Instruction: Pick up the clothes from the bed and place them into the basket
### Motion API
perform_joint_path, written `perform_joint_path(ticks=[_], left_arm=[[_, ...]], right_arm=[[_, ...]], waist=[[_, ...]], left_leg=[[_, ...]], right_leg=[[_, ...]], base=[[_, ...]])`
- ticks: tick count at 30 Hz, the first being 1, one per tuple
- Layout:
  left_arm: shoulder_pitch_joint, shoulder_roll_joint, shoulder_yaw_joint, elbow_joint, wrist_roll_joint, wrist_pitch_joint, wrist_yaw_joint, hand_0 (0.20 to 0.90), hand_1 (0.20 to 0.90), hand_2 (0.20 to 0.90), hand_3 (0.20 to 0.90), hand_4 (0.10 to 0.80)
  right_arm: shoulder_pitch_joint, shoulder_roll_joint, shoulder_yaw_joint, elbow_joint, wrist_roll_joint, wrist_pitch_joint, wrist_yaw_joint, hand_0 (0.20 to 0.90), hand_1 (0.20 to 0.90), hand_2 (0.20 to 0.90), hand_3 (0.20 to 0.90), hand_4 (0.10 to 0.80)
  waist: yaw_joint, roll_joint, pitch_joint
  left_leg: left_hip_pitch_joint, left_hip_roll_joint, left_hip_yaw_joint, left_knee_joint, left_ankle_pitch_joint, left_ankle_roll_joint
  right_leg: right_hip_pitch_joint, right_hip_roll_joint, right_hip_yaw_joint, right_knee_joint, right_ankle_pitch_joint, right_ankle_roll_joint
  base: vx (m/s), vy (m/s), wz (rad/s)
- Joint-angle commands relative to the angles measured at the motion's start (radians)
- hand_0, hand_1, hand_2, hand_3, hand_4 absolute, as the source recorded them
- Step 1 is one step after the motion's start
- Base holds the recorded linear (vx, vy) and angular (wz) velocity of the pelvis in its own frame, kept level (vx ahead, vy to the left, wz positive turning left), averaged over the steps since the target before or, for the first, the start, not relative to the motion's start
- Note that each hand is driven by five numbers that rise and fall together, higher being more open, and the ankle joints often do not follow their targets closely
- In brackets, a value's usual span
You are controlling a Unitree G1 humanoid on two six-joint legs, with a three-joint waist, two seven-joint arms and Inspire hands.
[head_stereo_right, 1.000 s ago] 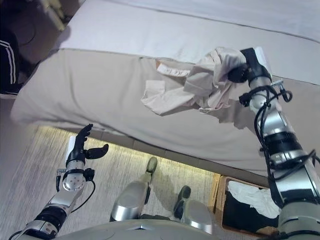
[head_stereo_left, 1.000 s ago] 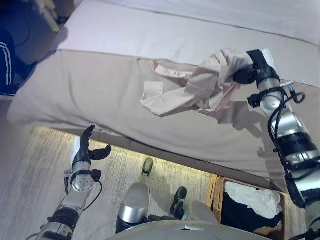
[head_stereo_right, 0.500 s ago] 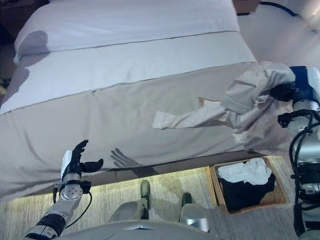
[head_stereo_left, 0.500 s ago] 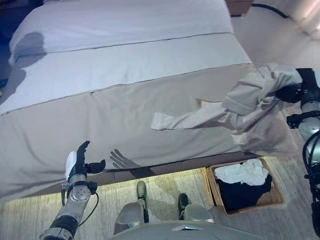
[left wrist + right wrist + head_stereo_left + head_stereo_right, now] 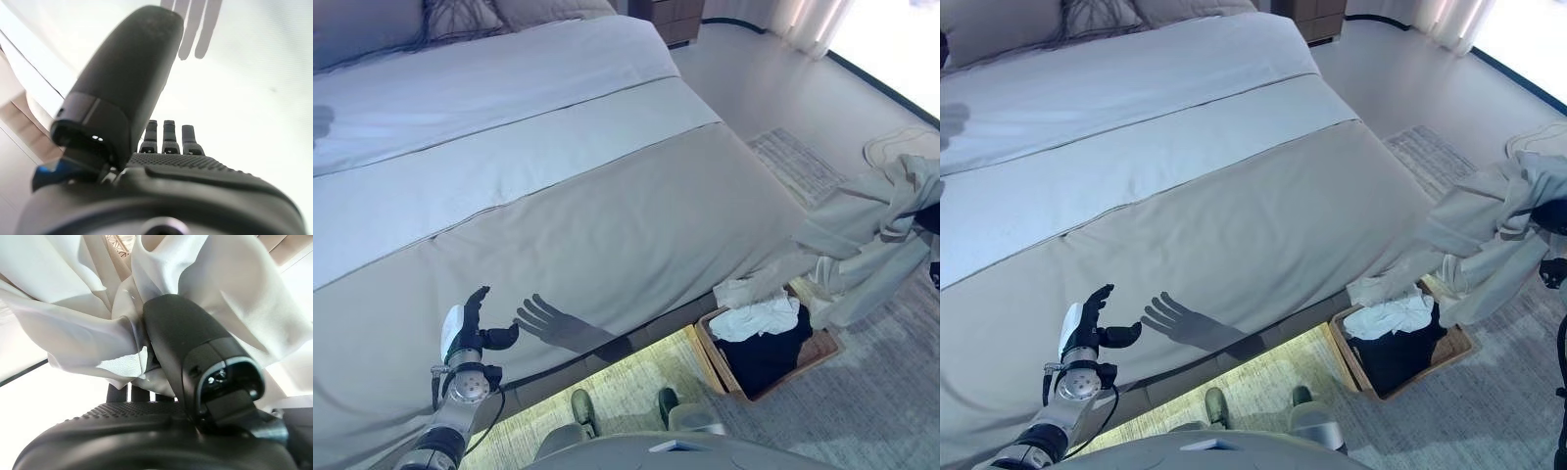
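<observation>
My right hand (image 5: 1553,216) shows at the far right, shut on a beige garment (image 5: 876,235). The garment hangs clear of the bed, with its lower end trailing over the wooden basket (image 5: 823,348) on the floor by the bed's corner. In the right wrist view my thumb (image 5: 195,357) presses into the bunched cloth (image 5: 63,338). The basket holds a white garment (image 5: 759,318) on dark clothes (image 5: 769,357). My left hand (image 5: 465,331) is open and empty at the lower left, by the bed's edge; it also shows in the left wrist view (image 5: 195,181).
The bed (image 5: 607,225) has a beige cover at its foot and grey sheets beyond. Pillows (image 5: 460,15) lie at its head, with a nightstand (image 5: 671,15) beside them. A small rug (image 5: 793,166) and a pale cloth (image 5: 901,147) lie on the floor to the right.
The camera has swung to the right. The beige garment has come off the bed and now hangs over the basket in my right hand. My left hand stays open.
</observation>
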Motion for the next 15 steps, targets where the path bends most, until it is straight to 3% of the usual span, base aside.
perform_joint_path(ticks=[1,15], left_arm=[[-0.063,0.044,0.002,0.036,0.025,-0.080,0.018,0.900,0.900,0.900,0.900,0.800],[-0.092,0.031,-0.063,0.048,0.028,-0.081,-0.013,0.900,0.900,0.900,0.900,0.800]], right_arm=[[-0.083,-0.146,-0.067,-0.008,-0.001,-0.111,-0.005,0.300,0.300,0.300,0.200,0.100],[-0.268,-0.093,0.185,0.287,-0.008,-0.065,0.126,0.300,0.300,0.300,0.200,0.100]], waist=[[0.040,-0.020,-0.102],[0.054,0.006,-0.110]], left_leg=[[0.074,0.017,-0.017,0.011,-0.149,-0.003],[0.085,0.028,-0.029,0.016,-0.147,-0.020]], right_leg=[[-0.090,0.041,0.007,0.074,0.035,0.000],[-0.080,0.044,-0.008,0.071,0.032,-0.010]], base=[[-0.002,-0.045,-0.10],[0.004,-0.054,0.00]])
